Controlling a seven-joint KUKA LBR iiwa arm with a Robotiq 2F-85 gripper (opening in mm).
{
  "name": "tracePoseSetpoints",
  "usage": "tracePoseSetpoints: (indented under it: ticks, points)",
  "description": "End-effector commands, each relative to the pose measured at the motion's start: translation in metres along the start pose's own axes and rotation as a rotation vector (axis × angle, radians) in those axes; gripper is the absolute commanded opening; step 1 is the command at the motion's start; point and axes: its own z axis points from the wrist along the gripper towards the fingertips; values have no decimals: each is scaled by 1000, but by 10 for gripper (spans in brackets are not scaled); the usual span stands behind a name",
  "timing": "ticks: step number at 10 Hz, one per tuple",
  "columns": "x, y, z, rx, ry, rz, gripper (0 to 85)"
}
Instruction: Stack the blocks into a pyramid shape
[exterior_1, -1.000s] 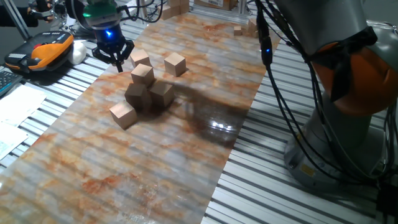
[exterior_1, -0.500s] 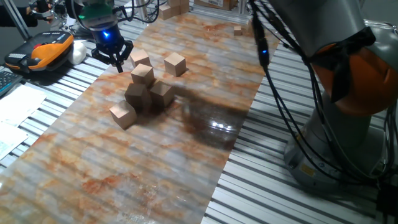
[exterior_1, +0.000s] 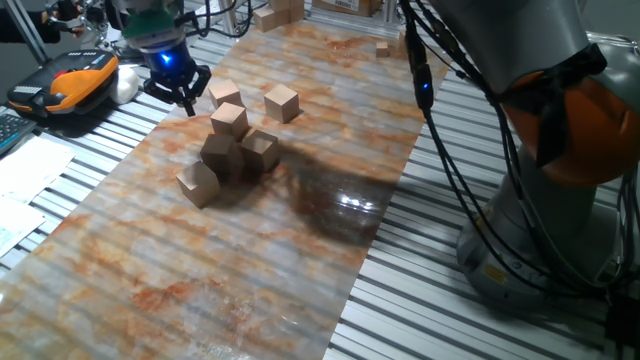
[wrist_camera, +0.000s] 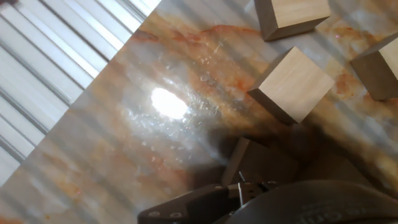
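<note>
Six light-tan blocks lie on the marbled mat in the fixed view. One block (exterior_1: 231, 120) rests just behind two others (exterior_1: 218, 153) (exterior_1: 261, 149). A loose block (exterior_1: 198, 184) sits just in front of this cluster, and two more (exterior_1: 226, 95) (exterior_1: 282, 102) lie behind it. My gripper (exterior_1: 177, 97) hovers left of the rear-left block, shut, with nothing between its fingers. The hand view shows three lit blocks (wrist_camera: 292, 84) (wrist_camera: 291, 15) (wrist_camera: 379, 65) and a shadowed one (wrist_camera: 258, 163) above the hand's dark housing (wrist_camera: 280, 202).
An orange-and-black device (exterior_1: 75, 80) and papers (exterior_1: 25, 170) lie on the slatted table left of the mat. The arm's base (exterior_1: 560, 170) and hanging cables (exterior_1: 440, 130) stand to the right. Small wooden pieces (exterior_1: 385, 47) lie far back.
The gripper has barely moved. The blocks have not moved.
</note>
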Motion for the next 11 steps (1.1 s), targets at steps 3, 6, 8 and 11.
tracePoseSetpoints:
  ticks: [3, 6, 8, 11]
  points:
    - [1, 0, 0, -1, -12, 17, 170]
    - [1, 0, 0, -10, -12, 26, 170]
    - [2, 2, 2, -6, -17, 61, 340]
    - [2, 0, 3, 3, -25, 143, 510]
